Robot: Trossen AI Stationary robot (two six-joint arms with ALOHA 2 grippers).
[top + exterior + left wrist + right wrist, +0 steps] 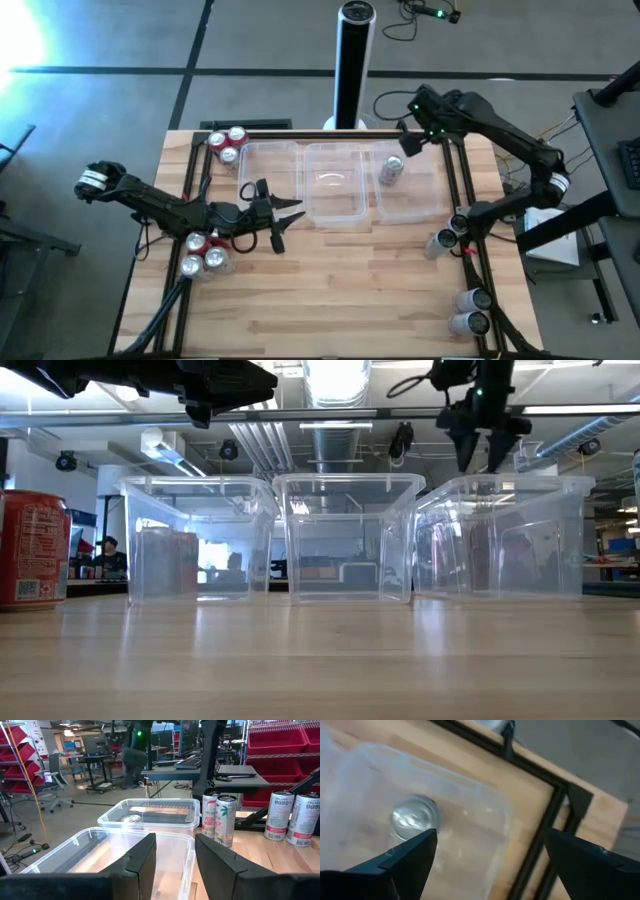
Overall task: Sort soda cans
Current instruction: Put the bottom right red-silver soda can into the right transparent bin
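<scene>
Nearest the low camera: one red can (33, 549) upright on the worktop (350, 300). Three clear tubs (331, 184) in a row. One silver can (391, 171) standing in the right-hand tub, right hand (409, 143) above it, fingers spread, holding nothing. Left hand (284, 215) beside the left tub, open, empty. Three cans (228, 143) at the far left corner, three (203, 253) under the left arm, four along the right edge.

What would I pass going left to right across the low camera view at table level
red soda can at the left edge → left clear tub → middle clear tub → right clear tub, with the right gripper hanging open above it.
</scene>
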